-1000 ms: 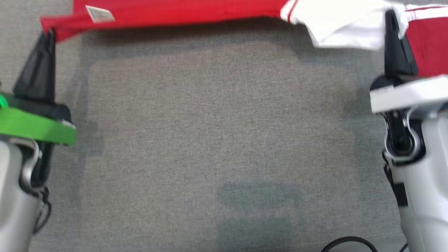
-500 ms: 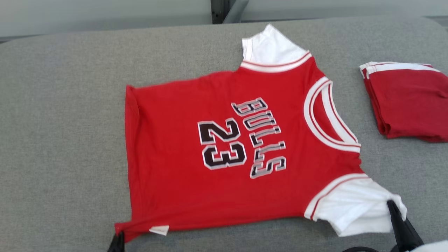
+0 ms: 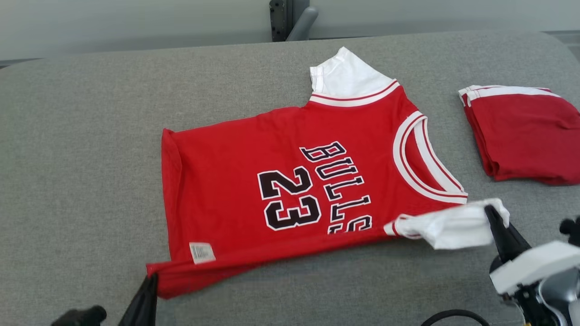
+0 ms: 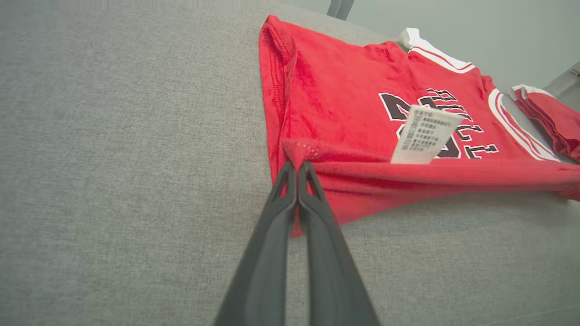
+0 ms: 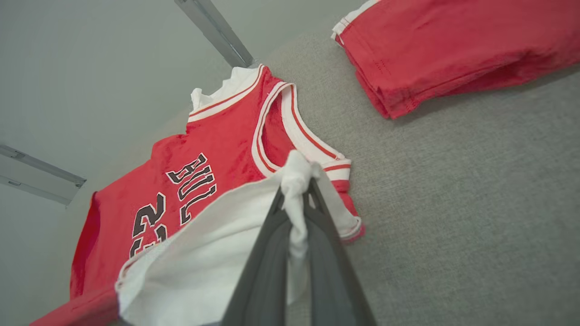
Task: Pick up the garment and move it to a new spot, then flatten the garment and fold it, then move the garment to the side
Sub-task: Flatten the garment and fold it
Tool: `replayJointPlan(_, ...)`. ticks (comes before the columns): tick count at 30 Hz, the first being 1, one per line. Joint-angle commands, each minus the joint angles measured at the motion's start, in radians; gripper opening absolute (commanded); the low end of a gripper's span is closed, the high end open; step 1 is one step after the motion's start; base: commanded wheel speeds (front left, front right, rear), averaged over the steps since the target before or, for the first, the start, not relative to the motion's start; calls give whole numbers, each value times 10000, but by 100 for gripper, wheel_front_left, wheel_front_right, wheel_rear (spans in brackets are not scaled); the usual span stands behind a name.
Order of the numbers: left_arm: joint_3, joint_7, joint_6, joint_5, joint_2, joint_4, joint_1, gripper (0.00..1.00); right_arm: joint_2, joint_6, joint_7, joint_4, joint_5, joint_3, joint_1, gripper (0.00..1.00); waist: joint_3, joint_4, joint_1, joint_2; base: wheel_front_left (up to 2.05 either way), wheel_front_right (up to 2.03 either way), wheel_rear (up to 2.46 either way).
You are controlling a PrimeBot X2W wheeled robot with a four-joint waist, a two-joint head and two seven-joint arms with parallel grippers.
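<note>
We pinch the jersey (image 3: pixel 281 181) with both tools, the left tool (image 3: pixel 151 278) clamped on its hem corner (image 3: pixel 165 281) and the right tool (image 3: pixel 491 213) on its white sleeve (image 3: pixel 453 224), so the near edge hangs raised off the worktop (image 3: pixel 90 136), seemingly ready to fold over the rest lying flat beyond them.

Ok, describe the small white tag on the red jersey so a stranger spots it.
On the grey fabric table lies a spread red jersey printed BULLS 23. On its raised near edge, by the left gripper, sits a small white rectangular tag; unlike the white sleeves, it carries fine print.
</note>
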Motion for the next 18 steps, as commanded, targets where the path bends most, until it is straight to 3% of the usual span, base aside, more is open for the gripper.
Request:
replayJointPlan(1, 115, 384, 82, -231, 103, -153, -418, 0, 40, -5, 370, 207, -225, 42, -602, 0, 325, -57, 1, 1, 0, 0, 0)
replayJointPlan(3, 131, 963, 175, -173, 370, -161, -939, 0, 171, -5, 876, 608, -491, 94, -1439, 0, 463, -1, 1, 1, 0, 0, 0)
replayJointPlan(8, -134, 1794, 81, -247, 357, 358, -2323, 0, 403, -5, 1496, 1964, -1335, -134, -3047, 0, 753, 274, 1, 1, 0, 0, 0)
replayJointPlan(18, -668, 2541, -146, -274, 39, 2185, -4070, 0, 509, -5, 1059, 4224, -2450, 204, -4841, 0, 992, 536, 1, 1, 0, 0, 0)
